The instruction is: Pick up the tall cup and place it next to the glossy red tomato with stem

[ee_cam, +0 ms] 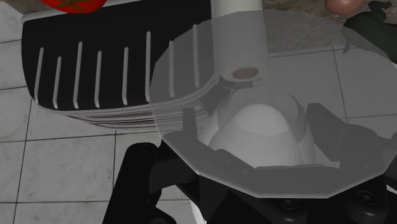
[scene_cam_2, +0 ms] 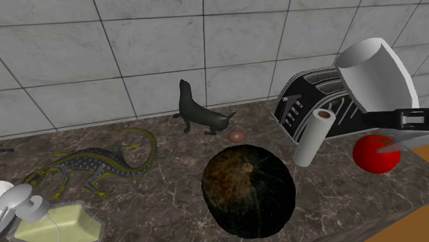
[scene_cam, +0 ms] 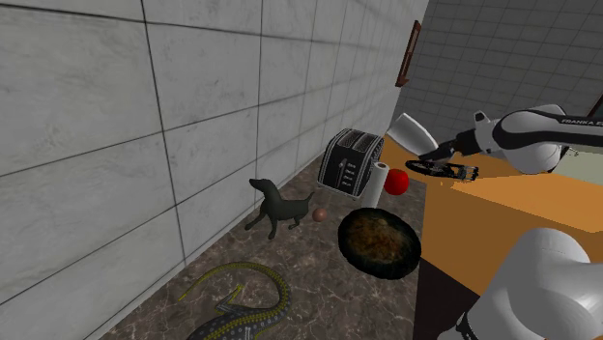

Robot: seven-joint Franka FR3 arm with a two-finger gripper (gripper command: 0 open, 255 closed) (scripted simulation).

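Shoulder view: cup (scene_cam: 408,130) in gripper (scene_cam: 427,158)

On the worktop (scene_cam_2: 158,206), the paper roll (scene_cam_2: 313,137) stood just before the toaster (scene_cam_2: 299,103), the tomato (scene_cam_2: 371,155) beside it, the cup (scene_cam_2: 375,72) above.

Tilted grey cup (scene_cam_2: 375,72) aloft, seemingly just above red tomato (scene_cam_2: 373,155)

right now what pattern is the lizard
Long-tailed lizard figure: dark with yellow stripes, best in second exterior view.
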